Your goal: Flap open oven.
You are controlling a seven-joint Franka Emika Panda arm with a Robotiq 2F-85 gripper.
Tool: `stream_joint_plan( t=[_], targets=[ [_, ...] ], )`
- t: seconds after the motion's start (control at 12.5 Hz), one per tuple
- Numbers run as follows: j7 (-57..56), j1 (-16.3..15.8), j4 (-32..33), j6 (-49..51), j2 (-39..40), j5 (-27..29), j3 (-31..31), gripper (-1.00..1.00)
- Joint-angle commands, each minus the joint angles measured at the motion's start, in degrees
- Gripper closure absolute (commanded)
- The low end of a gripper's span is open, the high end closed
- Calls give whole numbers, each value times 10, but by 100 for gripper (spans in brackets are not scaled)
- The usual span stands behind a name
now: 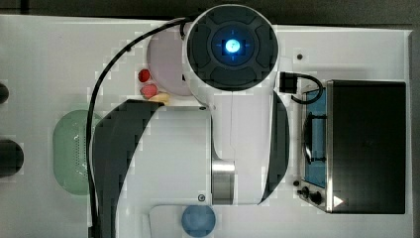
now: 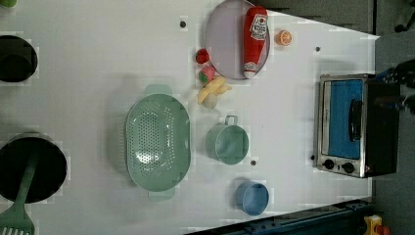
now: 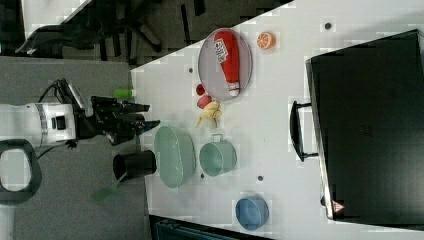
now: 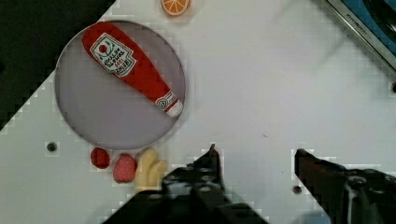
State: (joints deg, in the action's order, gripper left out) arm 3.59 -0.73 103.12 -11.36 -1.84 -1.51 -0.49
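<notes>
Ketchup bottle (image 2: 255, 39) on plate (image 2: 226, 44); oven (image 2: 355, 125) at left view's right.

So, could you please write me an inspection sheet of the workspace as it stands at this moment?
Surface: white table with small holes.
Job's things: oven at the left view's right edge, glass door shut, bar handle untouched.
Clutter: ketchup bottle lying on a plate; orange slice; red, pink and yellow toy foods beside the plate; green colander; green cup; blue cup; black pot with a green spatula.
Pincer: pincer open, holding nothing, above bare table.
Cables: black cable running along the arm.
Surroundings: grey floor beside the table.
</notes>
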Motion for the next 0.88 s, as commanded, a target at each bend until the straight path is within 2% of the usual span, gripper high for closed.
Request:
stream_joint_plan(
  t=[0.08,0.24,0.4,0.48,0.88],
  targets=[
    [33,22,130,78,-198,21,-22,-60],
    [33,22,130,78,-198,21,-22,-99],
    [33,22,130,78,-198,21,-22,-100],
    [33,22,130,78,-198,21,-22,-89],
    [33,24,131,78,-197,21,-26,32]
  ],
)
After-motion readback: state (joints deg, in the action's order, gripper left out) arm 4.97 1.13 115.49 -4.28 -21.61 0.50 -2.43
